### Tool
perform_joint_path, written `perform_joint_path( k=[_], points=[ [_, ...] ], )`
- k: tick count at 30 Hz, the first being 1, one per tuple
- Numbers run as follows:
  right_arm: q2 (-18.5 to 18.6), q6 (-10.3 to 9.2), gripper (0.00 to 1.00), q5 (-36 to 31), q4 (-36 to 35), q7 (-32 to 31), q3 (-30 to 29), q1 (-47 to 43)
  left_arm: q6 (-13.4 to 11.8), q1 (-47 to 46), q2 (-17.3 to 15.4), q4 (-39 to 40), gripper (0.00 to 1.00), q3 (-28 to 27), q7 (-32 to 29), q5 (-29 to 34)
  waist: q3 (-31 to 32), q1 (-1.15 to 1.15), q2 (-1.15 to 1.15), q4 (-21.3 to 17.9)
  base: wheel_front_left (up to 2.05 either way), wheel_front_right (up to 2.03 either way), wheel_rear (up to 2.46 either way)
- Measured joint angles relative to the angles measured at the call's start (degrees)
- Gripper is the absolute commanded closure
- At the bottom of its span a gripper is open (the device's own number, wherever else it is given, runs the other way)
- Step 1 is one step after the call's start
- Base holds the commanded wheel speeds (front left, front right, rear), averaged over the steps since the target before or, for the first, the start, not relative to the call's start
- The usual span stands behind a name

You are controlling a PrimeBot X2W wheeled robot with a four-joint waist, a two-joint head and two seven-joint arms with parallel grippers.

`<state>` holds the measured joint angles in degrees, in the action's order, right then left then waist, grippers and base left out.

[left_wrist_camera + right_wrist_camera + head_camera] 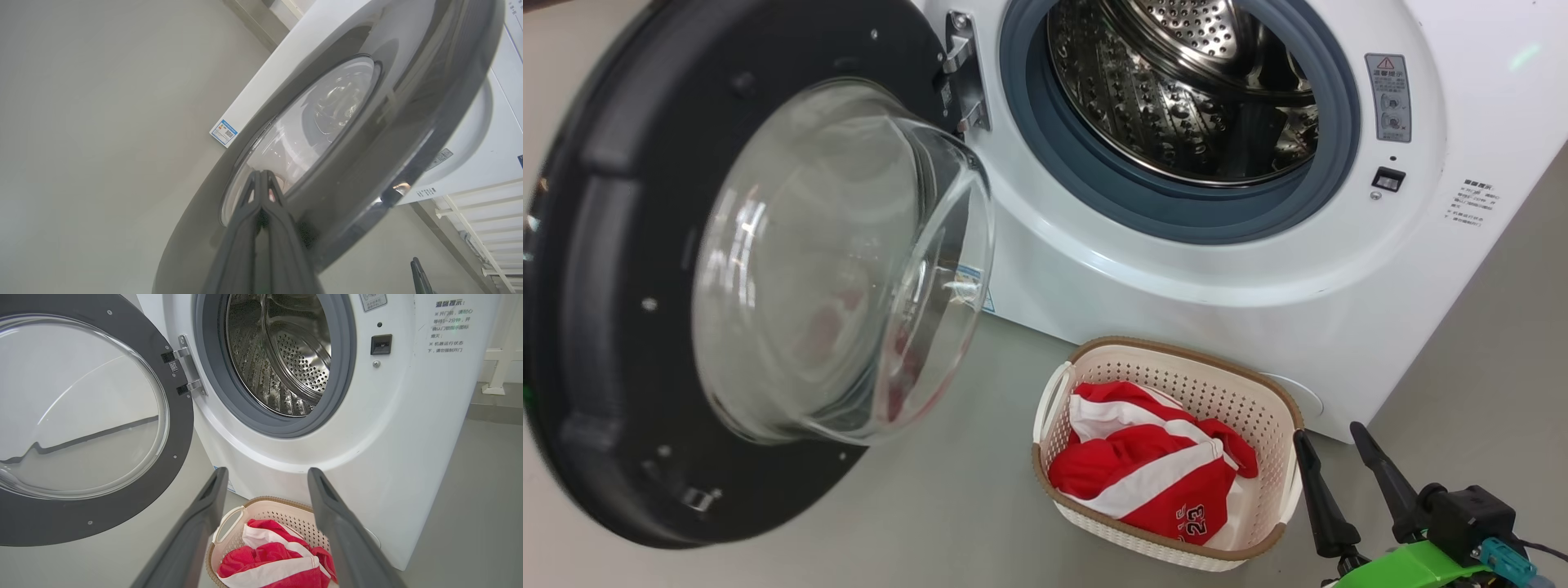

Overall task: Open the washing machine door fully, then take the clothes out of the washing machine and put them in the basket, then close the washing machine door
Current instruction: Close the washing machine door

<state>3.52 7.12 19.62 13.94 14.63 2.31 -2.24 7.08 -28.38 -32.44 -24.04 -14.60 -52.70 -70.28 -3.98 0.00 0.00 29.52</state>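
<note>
The washing machine door (621, 245) stands swung out to the left of the washing machine (1258, 294). It hangs from the hinge (964, 73) at the left edge of the opening, and its glass bowl bulges toward the robot.

The left tool (261, 177) is on the far side of it, against the door's glossy outer face. Its two fingers are pressed together, and their tips sit at the lower edge of the round window. Whether they actually touch the surface cannot be told. From there the opening lies across the door, to the robot's right, so a push on this face would likely swing the door shut about its hinge. The left arm is clearly the nearer one for that.

The right tool (1330, 437) hangs low at the right with its fingers spread wide, holding nothing. It is just beside the right end of the basket (1176, 349).

The steel drum (1176, 90) looks empty as far as the views reach. The clothes (1152, 474), red with white stripes and a "23" print, lie bunched in the basket. The basket stands on the floor (964, 490), close against the machine's front. Judging by this, only closing the door is left.
</note>
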Motion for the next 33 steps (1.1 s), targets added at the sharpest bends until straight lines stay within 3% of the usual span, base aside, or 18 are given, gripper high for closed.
perform_joint_path(
  k=[22, 33],
  points=[
    [-0.33, 0.00, 0.00, 0.14, -0.19, 0.00, -0.81, -1.48, 0.00, 4.12, 1.67, 18.55, 1.00, 9.10, -5.27, -9.80, 1.18, 0.00, 0.00, -1.13, 0.00, 0.00, 0.00],
    [-0.45, 0.00, 0.00, 0.14, -0.30, 0.00, -1.32, -1.44, 0.00, 2.47, 6.51, 22.31, 1.00, 15.70, -2.44, -12.04, 0.73, 0.00, 0.00, -2.41, 0.00, 0.00, 0.00]
  ],
)
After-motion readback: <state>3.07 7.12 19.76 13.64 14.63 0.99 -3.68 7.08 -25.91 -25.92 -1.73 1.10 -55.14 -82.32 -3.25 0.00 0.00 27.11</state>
